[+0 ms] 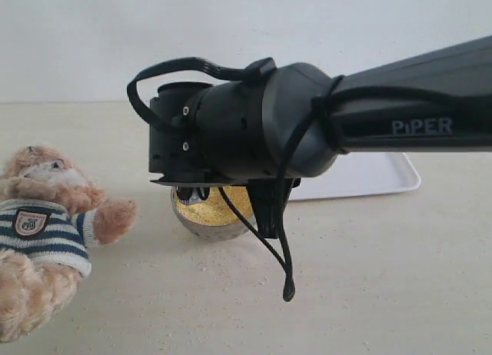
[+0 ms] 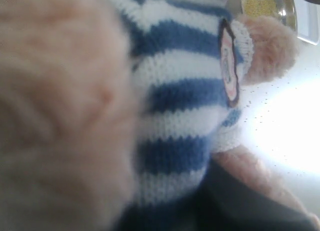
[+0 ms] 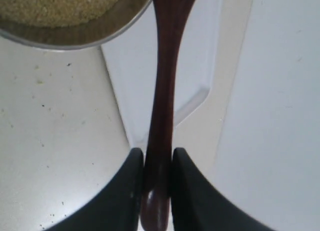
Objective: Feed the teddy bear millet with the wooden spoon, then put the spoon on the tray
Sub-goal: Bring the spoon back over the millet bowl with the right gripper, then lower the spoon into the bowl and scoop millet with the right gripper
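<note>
Plainly, the right tool point(image 3: 157, 158) was clamped on the wooden spoon point(image 3: 162, 91), its two dark fingers point(image 3: 127, 191) pressed against either side of the thin handle close to its end, and the handle ran out toward the rim of the steel bowl point(image 1: 201, 226). That bowl stood mid-worktop, right under the bulky black wrist of the right arm point(image 1: 254, 121), with the millet point(image 1: 211, 205) heaped yellow inside it and loose grains point(image 1: 223, 259) strewn on the pale worktop point(image 1: 384, 278) just in front. The teddy bear point(image 1: 42, 224) lay at the near left, one fluffy paw stretched toward the bowl but apart from it. The tray point(image 1: 369, 182) sat at the far right, mostly hidden behind the arm. The left tool's own camera was filled by blurred fur and the striped shirt (crest badge included), and its jaws stood slightly apart.
</note>
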You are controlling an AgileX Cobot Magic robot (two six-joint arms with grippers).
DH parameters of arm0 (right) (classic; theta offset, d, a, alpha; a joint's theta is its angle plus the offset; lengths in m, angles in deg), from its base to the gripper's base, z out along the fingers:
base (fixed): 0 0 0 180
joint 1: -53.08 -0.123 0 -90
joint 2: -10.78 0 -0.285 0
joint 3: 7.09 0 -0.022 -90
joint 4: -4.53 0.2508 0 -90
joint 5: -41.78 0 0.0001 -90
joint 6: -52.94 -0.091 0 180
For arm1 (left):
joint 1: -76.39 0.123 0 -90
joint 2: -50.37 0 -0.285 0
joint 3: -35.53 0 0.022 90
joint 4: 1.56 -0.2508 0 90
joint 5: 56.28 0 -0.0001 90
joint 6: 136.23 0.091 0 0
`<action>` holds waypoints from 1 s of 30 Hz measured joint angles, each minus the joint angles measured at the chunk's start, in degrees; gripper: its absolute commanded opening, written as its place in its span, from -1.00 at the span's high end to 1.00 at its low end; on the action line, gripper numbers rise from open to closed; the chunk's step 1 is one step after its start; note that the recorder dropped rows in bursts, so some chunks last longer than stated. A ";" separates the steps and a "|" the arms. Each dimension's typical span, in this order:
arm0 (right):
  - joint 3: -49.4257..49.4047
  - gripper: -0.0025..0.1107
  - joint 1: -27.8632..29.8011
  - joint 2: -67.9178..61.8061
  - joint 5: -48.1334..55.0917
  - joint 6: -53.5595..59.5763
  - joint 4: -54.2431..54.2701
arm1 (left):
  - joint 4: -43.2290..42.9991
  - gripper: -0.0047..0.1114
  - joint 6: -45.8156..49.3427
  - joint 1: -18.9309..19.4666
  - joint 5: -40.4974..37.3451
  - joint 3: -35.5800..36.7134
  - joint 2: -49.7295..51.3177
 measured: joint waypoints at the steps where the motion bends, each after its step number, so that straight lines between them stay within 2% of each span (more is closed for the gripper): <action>1: -0.45 0.96 0.05 0.00 0.00 0.18 -0.30 | 0.00 0.78 0.00 0.00 0.00 0.00 0.00; 30: -1.47 0.96 0.14 -9.05 -0.21 2.82 -11.03 | 0.00 0.78 0.00 0.00 0.00 0.00 0.00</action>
